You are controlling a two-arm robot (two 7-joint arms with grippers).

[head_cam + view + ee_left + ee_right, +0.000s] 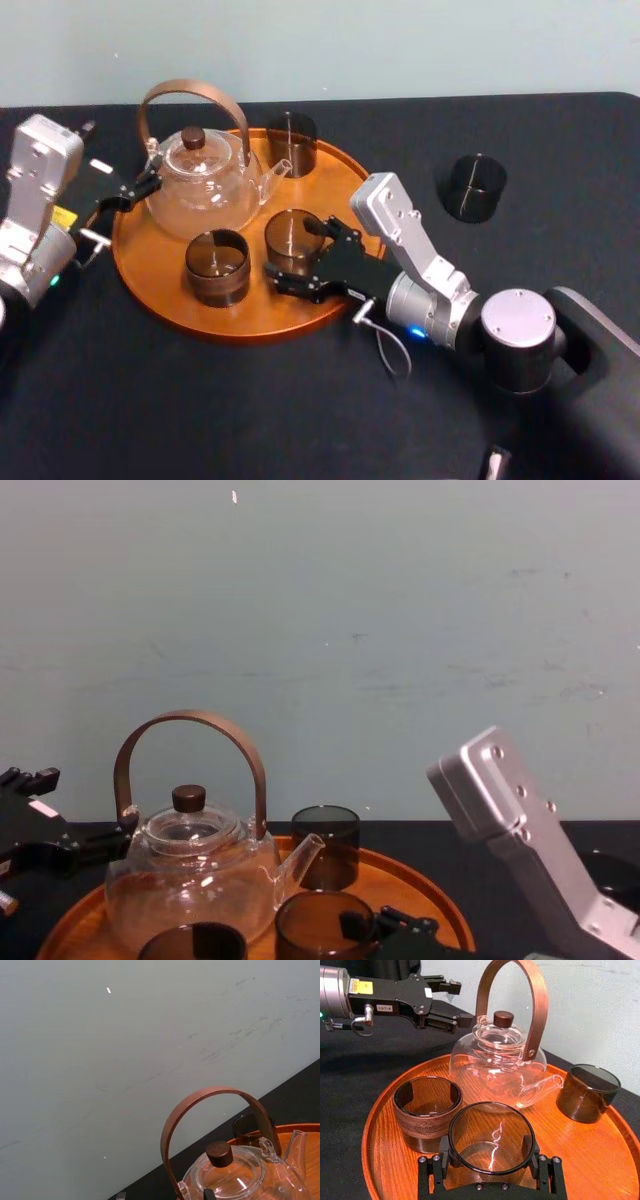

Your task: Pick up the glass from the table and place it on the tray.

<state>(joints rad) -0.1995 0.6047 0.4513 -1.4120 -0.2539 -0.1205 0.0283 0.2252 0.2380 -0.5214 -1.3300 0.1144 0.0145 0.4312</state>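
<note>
right gripper [295, 250]: fingers [546, 1175] spread just enough to take the glass, clamped on it, one black pad on each side of the wall, low near the base.
glass [290, 232]: between the fingers, upright, inside the tray rim; base on or just off the wood, cannot tell which. Smoked brown, see-through, short straight cylinder, thin rim, open top.
tray [150, 282]: under the fingers and the glass. Round, orange-brown wood, grain visible, low raised rim, slight sheen.
second glass [217, 267]: just beside the gripped one, on its left, not touching, upright on the tray. Same smoked cylinder.
teapot [203, 182]: past the fingertips, further into the tray. Clear glass, rounded body, short spout, dark wooden knob on the lid, tall arched brown handle.
far glass [291, 143]: beyond the teapot spout, at the tray's far rim, upright.
loose glass [473, 187]: off the tray, on the table, well apart on the outer side of the right arm; near black against the top.
left gripper [140, 188]: fingers apart, holding nothing, at the teapot's side opposite the spout, just beside the handle mount; contact unclear.
table [200, 400]: matte black, flat, under everything.
</note>
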